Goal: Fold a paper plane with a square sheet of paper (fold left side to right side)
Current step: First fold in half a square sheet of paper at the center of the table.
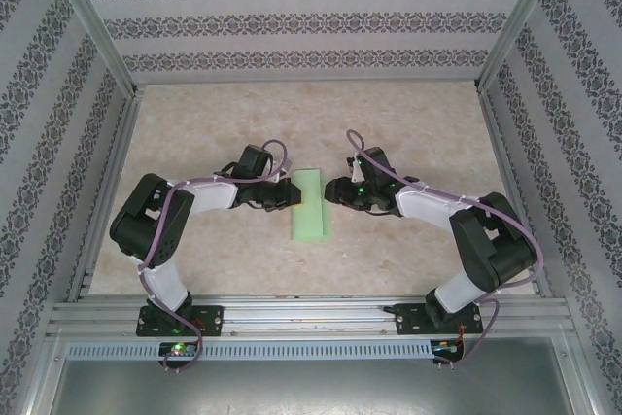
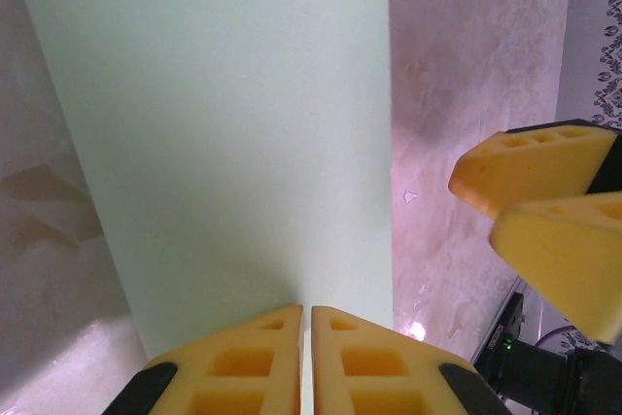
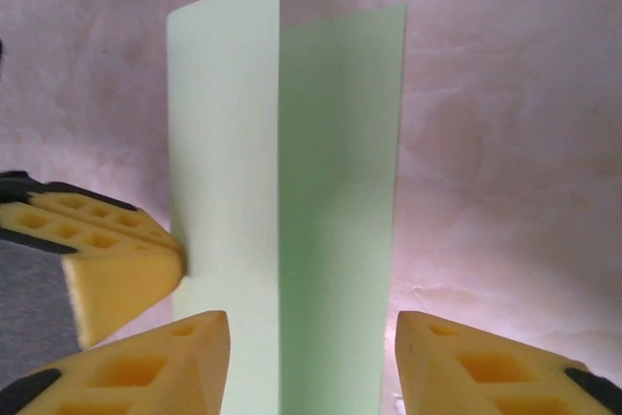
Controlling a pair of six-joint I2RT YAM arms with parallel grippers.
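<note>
Left end effector [image 2: 306, 310] presses on the folded flap of the square sheet of paper [image 1: 311, 204] at the middle of the counter [image 1: 418, 133], right end effector [image 3: 311, 320] spread wide astride it; the left-to-right fold seems underway, next needing aligned edges and a pressed crease.

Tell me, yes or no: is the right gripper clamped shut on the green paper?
No. In the right wrist view the right gripper has its fingers wide apart, with the green paper lying between them.
</note>
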